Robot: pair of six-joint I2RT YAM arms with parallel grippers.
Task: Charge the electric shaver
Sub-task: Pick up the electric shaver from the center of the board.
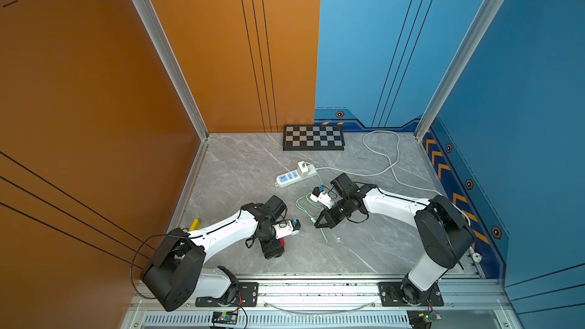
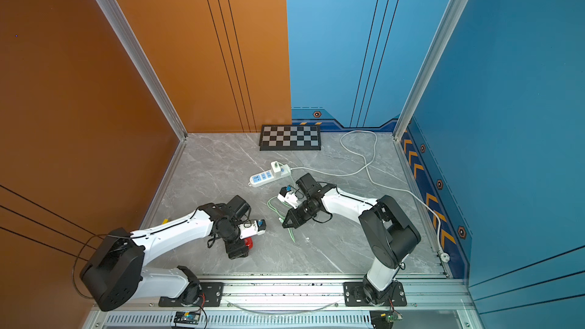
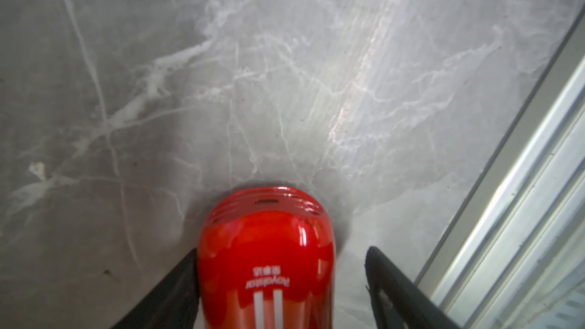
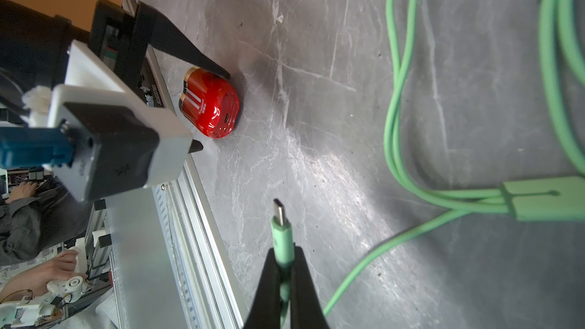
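The electric shaver (image 3: 266, 257) is a glossy red capsule lying on the grey marble table (image 3: 285, 90), near the front edge. It also shows in both top views (image 1: 281, 242) (image 2: 249, 242) and in the right wrist view (image 4: 210, 102), where a small port faces outward. My left gripper (image 3: 281, 250) is open and straddles the shaver. One finger (image 3: 180, 283) rests against its side; the other finger (image 3: 389, 286) stands apart with a gap. My right gripper (image 4: 285, 257) is shut on the green cable's plug (image 4: 280, 219), whose metal tip points toward the shaver from a distance.
The green cable (image 1: 305, 207) loops on the table toward a white charger block (image 1: 303, 167) plugged into the white-and-blue power strip (image 1: 296, 175). A white cord (image 1: 380, 153) trails to the right. A checkerboard (image 1: 313, 137) lies at the back. An aluminium rail (image 3: 522, 185) borders the table's front.
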